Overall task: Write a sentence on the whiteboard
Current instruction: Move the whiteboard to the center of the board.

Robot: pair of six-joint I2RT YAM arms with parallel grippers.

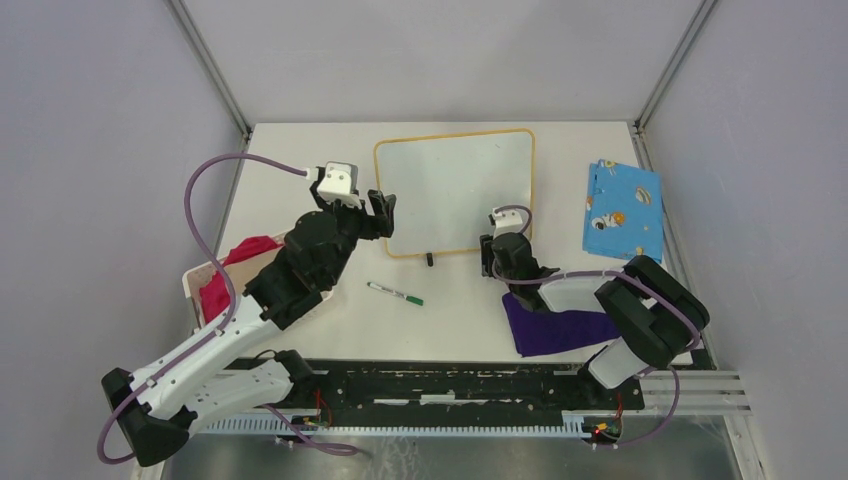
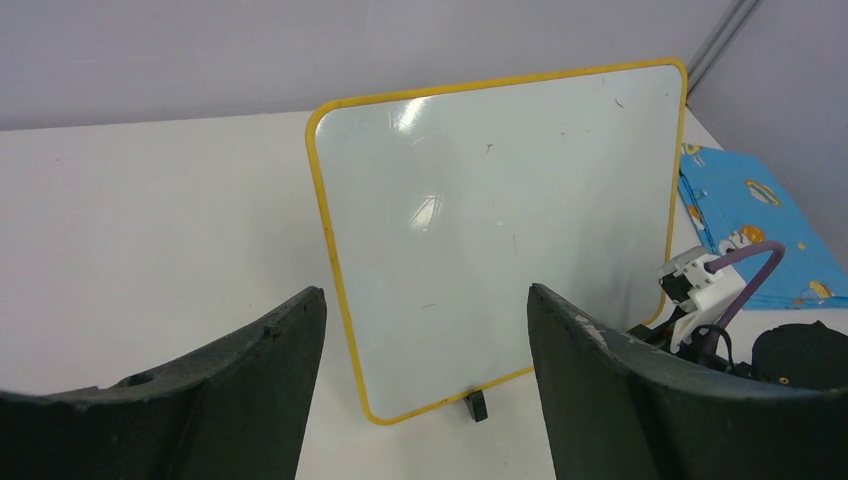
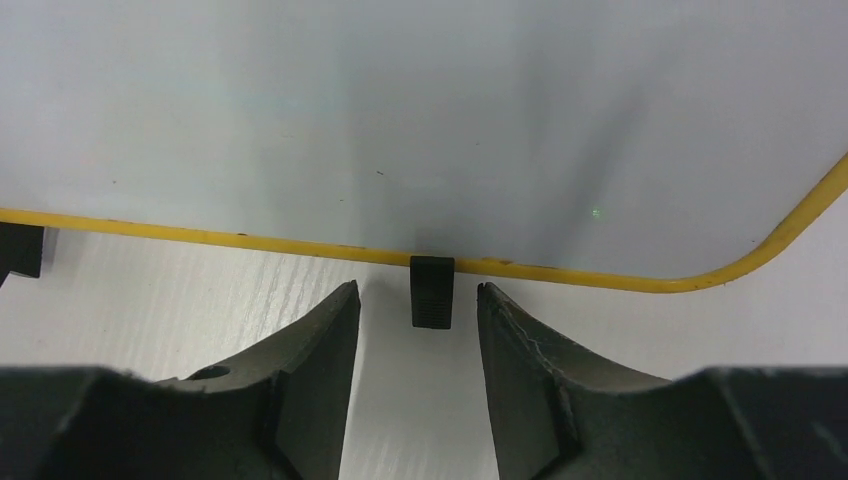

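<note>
The whiteboard (image 1: 455, 190) with its yellow rim stands on small black feet at the middle back of the table. Its face is blank; no sentence shows on it. It also shows in the left wrist view (image 2: 500, 230) and the right wrist view (image 3: 400, 120). A marker with a green cap (image 1: 395, 293) lies on the table in front of the board, apart from both grippers. My left gripper (image 1: 385, 212) (image 2: 427, 292) is open and empty beside the board's left edge. My right gripper (image 1: 492, 245) (image 3: 417, 287) is open at the board's near edge, its tips either side of a black foot (image 3: 432, 290) without touching it.
A blue patterned cloth (image 1: 622, 210) lies at the right, also in the left wrist view (image 2: 750, 225). A purple cloth (image 1: 555, 325) lies under the right arm. A red cloth (image 1: 235, 265) sits in a box at the left edge. A second black foot (image 1: 430, 260) stands under the board's near edge.
</note>
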